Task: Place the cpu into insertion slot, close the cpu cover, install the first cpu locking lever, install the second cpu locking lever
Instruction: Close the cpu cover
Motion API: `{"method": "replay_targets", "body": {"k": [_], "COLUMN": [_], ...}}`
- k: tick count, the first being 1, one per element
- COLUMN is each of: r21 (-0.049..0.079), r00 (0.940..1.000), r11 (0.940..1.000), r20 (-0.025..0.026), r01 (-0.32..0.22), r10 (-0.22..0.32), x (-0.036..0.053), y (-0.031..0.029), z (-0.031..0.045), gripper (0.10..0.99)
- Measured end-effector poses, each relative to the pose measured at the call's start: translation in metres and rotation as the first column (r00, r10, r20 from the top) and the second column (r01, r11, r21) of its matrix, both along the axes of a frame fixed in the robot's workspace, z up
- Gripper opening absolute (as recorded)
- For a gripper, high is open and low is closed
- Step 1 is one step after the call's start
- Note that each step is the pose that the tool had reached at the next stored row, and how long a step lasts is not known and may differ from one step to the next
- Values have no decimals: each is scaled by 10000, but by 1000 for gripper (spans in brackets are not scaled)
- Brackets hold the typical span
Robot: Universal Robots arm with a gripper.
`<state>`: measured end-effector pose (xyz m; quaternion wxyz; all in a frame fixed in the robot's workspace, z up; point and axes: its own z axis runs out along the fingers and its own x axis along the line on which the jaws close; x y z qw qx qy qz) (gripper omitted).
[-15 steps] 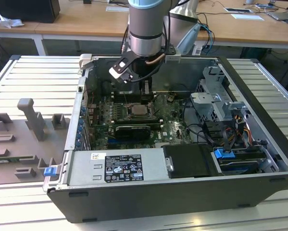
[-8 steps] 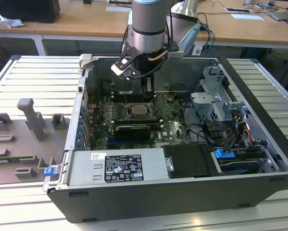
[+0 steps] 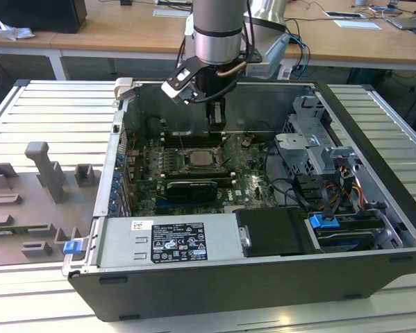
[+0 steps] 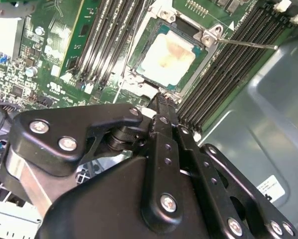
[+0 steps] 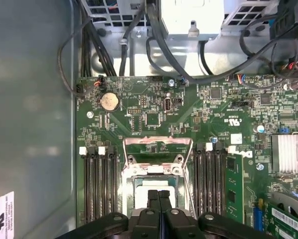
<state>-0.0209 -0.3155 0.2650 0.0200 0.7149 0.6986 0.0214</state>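
The step in hand appears to be closing the cpu cover [image 5: 158,141], which is standing open on its hinge at one side of the insertion slot [image 4: 139,84]. To do it well, the push should be landing on the cover's free edge, never on the chip face. It should be following an arc about the hinge, so that the frame is settling flat on the rim. The thin locking lever [image 4: 248,44] beside the slot should be staying clear of the frame. The cpu [image 4: 168,57] is already lying in the slot, pale face up, looking level and square to the rim.

The gripper [image 5: 158,193] is hanging low inside the computer case [image 3: 214,291], over the slot. Its fingers are pressing together with no gap and are gripping nothing. The tips are hanging in the air above the slot, not touching the rim.
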Motion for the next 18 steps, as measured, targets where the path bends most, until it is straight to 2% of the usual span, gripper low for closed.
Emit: {"method": "replay_targets", "body": {"k": [3,10,18], "r21": [2,0,-1], "r00": [10000,10000,10000], "r11": [10000,10000,10000], "r20": [-10,-35,-41], "r01": [2,0,2], "r10": [-2,0,-2], "x": [43,223,328], "y": [0,0,0], "z": [23,29,58], "gripper": [106,106,106]}}
